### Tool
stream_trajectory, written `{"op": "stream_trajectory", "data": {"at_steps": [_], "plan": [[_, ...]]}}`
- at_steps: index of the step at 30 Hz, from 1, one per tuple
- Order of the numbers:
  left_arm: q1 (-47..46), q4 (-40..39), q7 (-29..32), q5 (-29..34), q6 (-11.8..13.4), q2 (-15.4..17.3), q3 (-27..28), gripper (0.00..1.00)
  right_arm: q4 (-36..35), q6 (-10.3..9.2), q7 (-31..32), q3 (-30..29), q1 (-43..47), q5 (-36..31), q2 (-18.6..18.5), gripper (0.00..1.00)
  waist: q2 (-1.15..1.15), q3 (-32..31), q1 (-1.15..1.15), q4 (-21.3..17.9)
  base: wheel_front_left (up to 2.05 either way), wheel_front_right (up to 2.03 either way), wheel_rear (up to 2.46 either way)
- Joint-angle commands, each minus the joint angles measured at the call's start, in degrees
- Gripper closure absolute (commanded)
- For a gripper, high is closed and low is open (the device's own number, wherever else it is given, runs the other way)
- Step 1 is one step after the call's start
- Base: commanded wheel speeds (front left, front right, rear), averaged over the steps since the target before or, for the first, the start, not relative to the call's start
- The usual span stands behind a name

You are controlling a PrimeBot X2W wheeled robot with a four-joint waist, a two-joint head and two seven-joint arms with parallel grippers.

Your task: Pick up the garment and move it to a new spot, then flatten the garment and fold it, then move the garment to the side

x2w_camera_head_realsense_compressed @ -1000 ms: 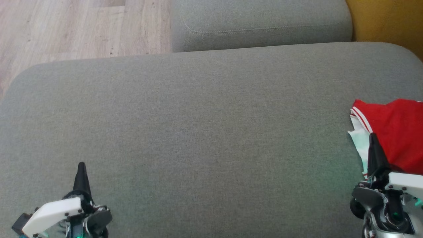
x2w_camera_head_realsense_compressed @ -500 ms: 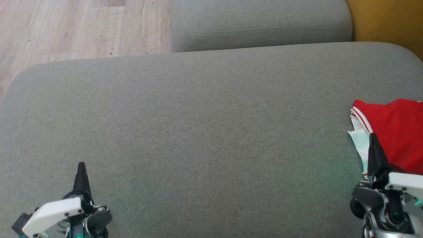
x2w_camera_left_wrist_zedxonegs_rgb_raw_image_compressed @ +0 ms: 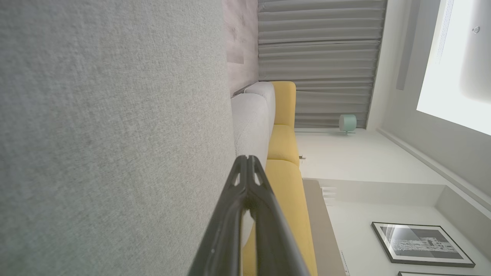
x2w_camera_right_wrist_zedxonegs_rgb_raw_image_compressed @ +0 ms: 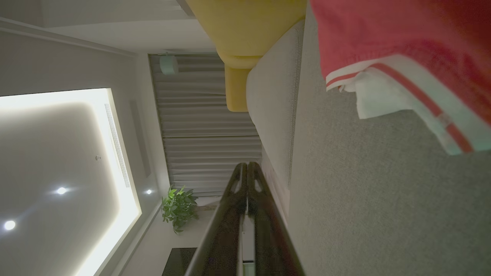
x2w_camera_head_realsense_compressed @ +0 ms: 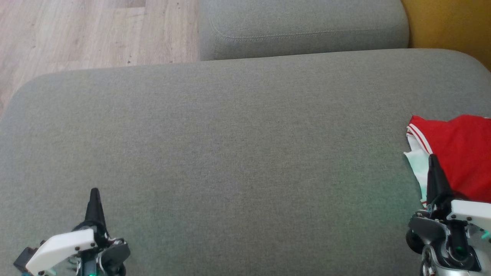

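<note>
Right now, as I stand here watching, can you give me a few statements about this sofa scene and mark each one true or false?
1. The red garment lies on the grey cushion, at the right of the head view. True.
2. The left end effector is holding the garment. False: it is shut on nothing, over bare cushion, well apart from the garment.
3. The right end effector has its two fingers closed together. True.
4. The garment is plain red all over. False: it also has white parts with red stripes.
5. The floor beyond the cushion is carpeted. False: it is pale wood boards.
</note>
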Motion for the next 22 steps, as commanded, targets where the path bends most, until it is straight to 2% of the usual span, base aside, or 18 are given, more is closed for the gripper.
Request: {"op": "stream_trajectory", "data": {"at_steps": [1,22], "plan": [[-2.83,-2.08,0.42,-0.32,-0.36,0.33,2.29,1.00,-2.34,0.22,0.31,1.18,-1.17,0.41,-0.32,1.00,0.00,0.00,0.00,0.00,0.00,0.00,0.00],[-2.83,-2.09,0.42,-0.32,-0.36,0.33,2.29,1.00,-2.34,0.22,0.31,1.18,-1.17,0.41,-0.32,1.00,0.00,0.00,0.00,0.00,0.00,0.00,0.00]]}}
